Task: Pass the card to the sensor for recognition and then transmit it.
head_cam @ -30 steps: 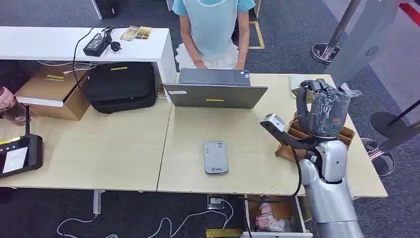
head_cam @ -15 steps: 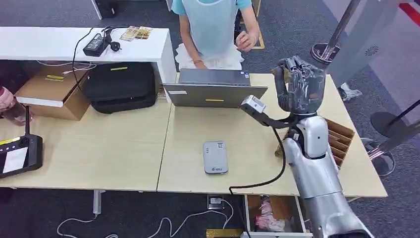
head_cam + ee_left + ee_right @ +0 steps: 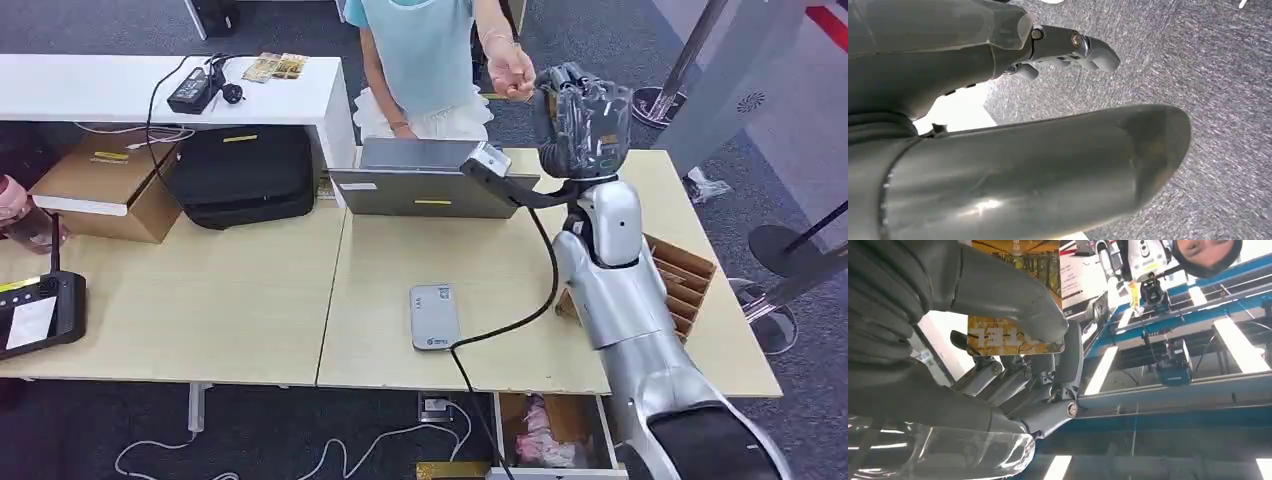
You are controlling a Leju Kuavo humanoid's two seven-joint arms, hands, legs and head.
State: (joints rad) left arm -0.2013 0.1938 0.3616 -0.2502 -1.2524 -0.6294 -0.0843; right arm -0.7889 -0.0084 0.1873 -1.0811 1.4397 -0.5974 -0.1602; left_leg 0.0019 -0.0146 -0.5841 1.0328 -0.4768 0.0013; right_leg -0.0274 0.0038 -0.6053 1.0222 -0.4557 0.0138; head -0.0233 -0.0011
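My right hand (image 3: 580, 118) is raised high above the far edge of the table, beyond the laptop. In the right wrist view its thumb and fingers pinch a yellow patterned card (image 3: 1015, 337). A person's hand (image 3: 511, 68) reaches in just left of my right hand, close to it; I cannot tell whether it touches the card. The grey card sensor (image 3: 434, 316) lies flat on the table near the front edge, well below and left of the hand. My left hand (image 3: 1068, 45) hangs over grey carpet, holding nothing, fingers apart.
A grey laptop (image 3: 432, 182) stands at the table's far edge. A wooden slotted card holder (image 3: 682, 280) sits beside my right arm. A black bag (image 3: 245, 175) and a cardboard box (image 3: 110, 185) lie at the back left, a black device (image 3: 38, 312) at the left edge.
My right hand has risen from the wooden card holder and moved away and leftward toward the person. The person's hand has lifted from the laptop to meet it.
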